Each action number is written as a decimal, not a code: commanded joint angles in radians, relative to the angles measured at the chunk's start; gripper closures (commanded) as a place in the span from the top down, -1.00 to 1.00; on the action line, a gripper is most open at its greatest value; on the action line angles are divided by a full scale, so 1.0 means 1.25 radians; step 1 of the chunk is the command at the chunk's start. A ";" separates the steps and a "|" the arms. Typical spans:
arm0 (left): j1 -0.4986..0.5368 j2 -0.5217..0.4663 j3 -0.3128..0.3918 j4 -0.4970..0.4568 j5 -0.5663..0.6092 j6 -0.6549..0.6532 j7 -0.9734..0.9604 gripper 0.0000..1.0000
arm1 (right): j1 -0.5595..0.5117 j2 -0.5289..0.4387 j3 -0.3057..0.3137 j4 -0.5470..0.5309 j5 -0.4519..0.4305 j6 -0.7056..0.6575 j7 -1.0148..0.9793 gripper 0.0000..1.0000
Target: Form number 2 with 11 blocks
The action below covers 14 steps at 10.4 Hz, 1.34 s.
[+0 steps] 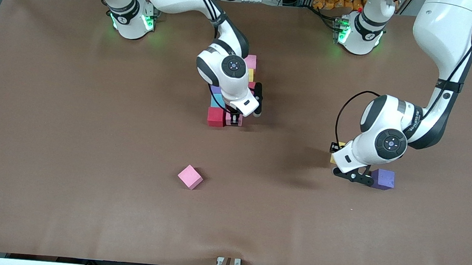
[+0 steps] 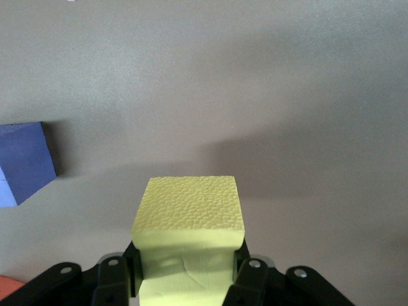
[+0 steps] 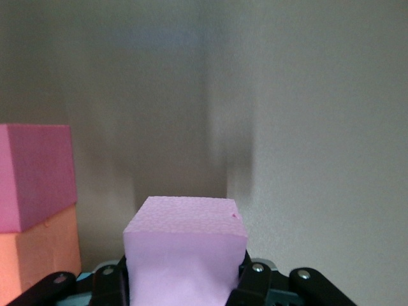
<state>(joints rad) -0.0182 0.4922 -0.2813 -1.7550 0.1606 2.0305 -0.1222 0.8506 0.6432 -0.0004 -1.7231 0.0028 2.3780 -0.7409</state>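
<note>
The right arm reached down mid-counter, its right end effector (image 1: pixel 234 119) clamped on a pink block (image 3: pixel 185 245) beside the red block (image 1: pixel 215 116) of the partly built number 2 (image 1: pixel 233 92). The left arm bent low at its own end, its left end effector (image 2: pixel 185 271) gripping a yellow block (image 2: pixel 189 223) beside a purple block (image 1: pixel 382 178).

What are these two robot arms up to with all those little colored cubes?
They are building a shape from foam cubes. The right gripper holds a pink cube at the cluster's nearest row, beside a red cube. The left gripper holds a yellow cube next to a purple cube. Another pink cube lies loose, nearer the front camera.
</note>
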 commanded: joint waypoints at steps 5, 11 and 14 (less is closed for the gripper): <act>-0.019 -0.018 0.018 -0.002 -0.019 -0.016 -0.007 -0.08 | -0.008 0.005 0.005 -0.019 0.000 0.028 -0.017 0.07; -0.019 -0.016 0.018 -0.001 -0.018 -0.014 -0.007 -0.08 | -0.007 0.009 0.005 -0.020 0.000 0.027 -0.018 0.20; -0.026 -0.021 0.018 -0.001 -0.016 -0.016 -0.011 -0.09 | -0.004 0.009 0.005 -0.019 0.000 0.025 -0.017 1.00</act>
<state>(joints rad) -0.0271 0.4905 -0.2750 -1.7545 0.1605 2.0305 -0.1223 0.8503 0.6569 -0.0005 -1.7409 0.0027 2.4023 -0.7465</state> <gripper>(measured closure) 0.454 0.278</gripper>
